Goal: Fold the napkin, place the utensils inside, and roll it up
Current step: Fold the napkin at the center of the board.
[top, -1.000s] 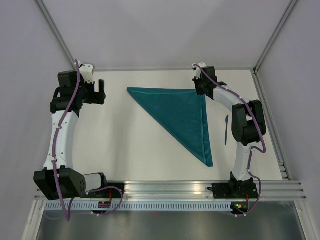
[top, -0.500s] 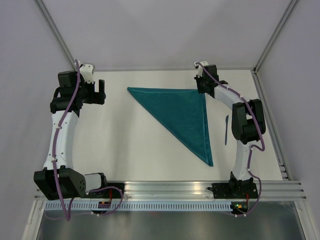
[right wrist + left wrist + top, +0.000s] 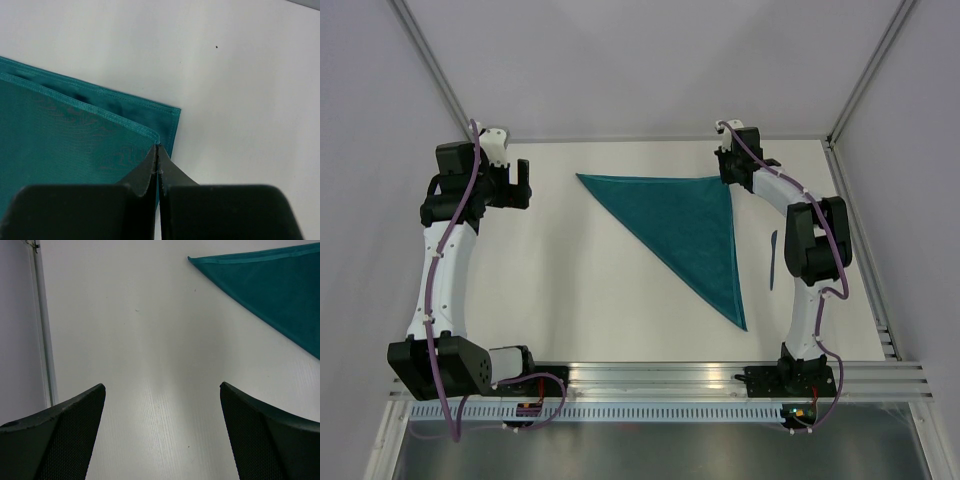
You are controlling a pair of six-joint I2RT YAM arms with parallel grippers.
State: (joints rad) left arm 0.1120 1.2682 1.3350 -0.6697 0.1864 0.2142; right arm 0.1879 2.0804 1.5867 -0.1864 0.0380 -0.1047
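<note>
- The napkin [image 3: 695, 225] lies flat on the table [image 3: 570, 290], in the upper middle of the top view. It is folded into a triangle of two layers. I judge that the first fold is done and that nothing has been put inside yet.
- One edge of the triangle runs along the top, from upper left to upper right. A second edge goes down from the upper right corner. The sharp tip points to the lower right of the frame, toward the arm bases. The longest edge is the diagonal from upper left to lower right.
- The right gripper [image 3: 158, 150] is closed and sits at the upper right corner of the napkin. In the right wrist view its tips meet exactly at the corner of the upper layer, and the lower layer shows a little beyond it. I cannot tell whether cloth is pinched between them. I think it is there because the two layers must meet at this corner.
- The left gripper [image 3: 161, 386] is wide open and empty. It is over bare table at the upper left of the top view, well apart from the left corner of the napkin. It seems to wait out of the way.
- The utensil [image 3: 772, 260], a thin dark blue stick, lies on the table to the right of the napkin, apart from the cloth and just beside the right arm [image 3: 810, 250]. Its long axis runs nearly top to bottom in the frame, almost parallel to the right edge of the napkin. This probably keeps it easy to reach for the right gripper.
</note>
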